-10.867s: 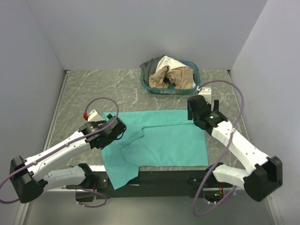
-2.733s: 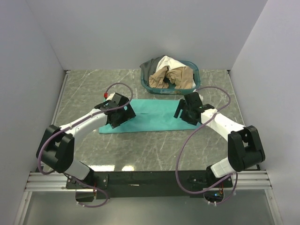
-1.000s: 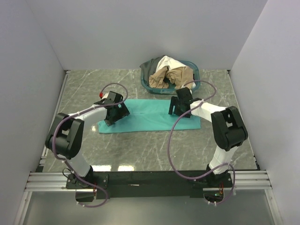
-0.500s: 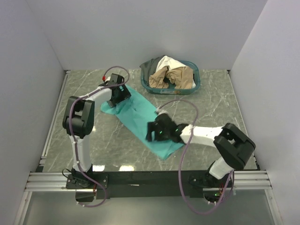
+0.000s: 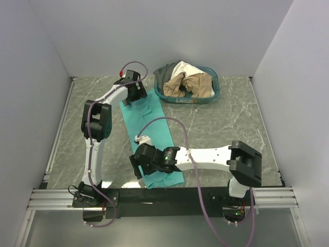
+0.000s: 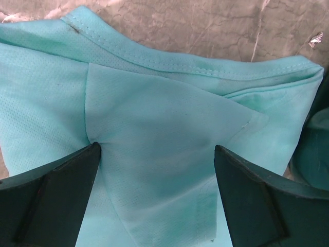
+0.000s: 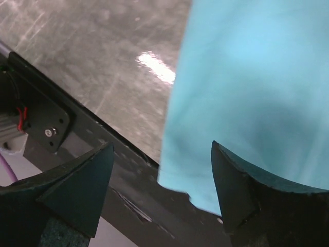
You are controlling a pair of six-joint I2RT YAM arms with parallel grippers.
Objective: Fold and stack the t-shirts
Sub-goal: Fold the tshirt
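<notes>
Teal cloth fills both wrist views: the teal t-shirt point(image 5: 150, 121) lies on the table point(image 5: 231, 118) as a long folded strip, running from the near edge away toward the far left. At its near end the right gripper point(image 7: 160, 148) hangs low with fingers spread, pinching nothing (the hem there reaches the front rail point(image 7: 133, 180)), probably placed to take that end for the next fold. At the far end the left gripper point(image 6: 157, 148), jaws also wide apart and empty, hovers over the tucked sleeve. Beyond, the basket point(image 5: 177, 100) holds the cream-white shirt point(image 5: 185, 69), tan shirt point(image 5: 193, 82) and dark grey shirt point(image 5: 163, 74), all unfolded.
</notes>
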